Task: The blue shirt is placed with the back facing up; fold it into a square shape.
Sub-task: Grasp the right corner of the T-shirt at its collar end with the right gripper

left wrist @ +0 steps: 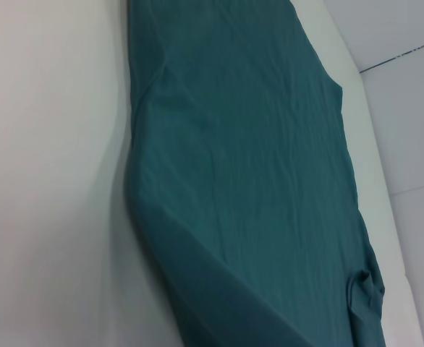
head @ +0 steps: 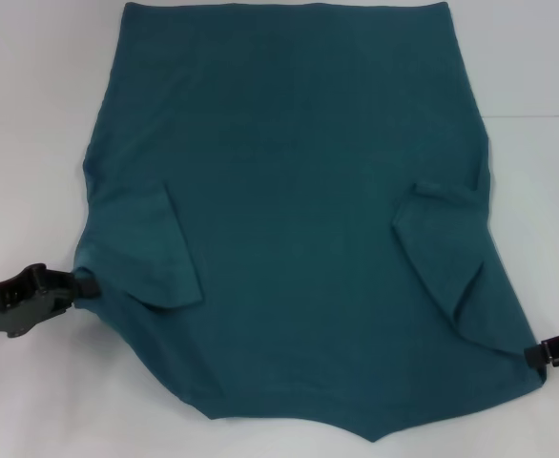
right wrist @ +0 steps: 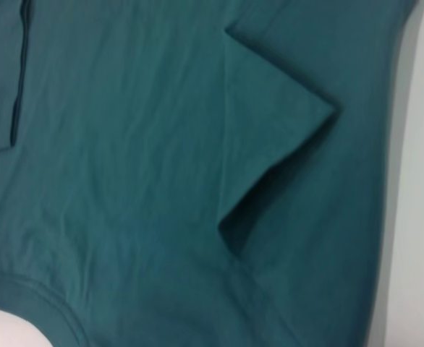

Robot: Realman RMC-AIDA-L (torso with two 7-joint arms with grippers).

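Head view: the blue shirt [head: 294, 210] lies spread over the middle of the white table [head: 31, 114], plain side up, both sleeves folded inward onto the body. The left gripper [head: 81, 284] is clamped on the shirt's left shoulder edge near the table's left edge; the right gripper [head: 539, 355] is part open at the right shoulder corner near the right edge. Left wrist view: the shirt [left wrist: 255, 181] stretches away flat, its near edge raised. Right wrist view: a folded sleeve [right wrist: 270, 123] lies on the cloth.
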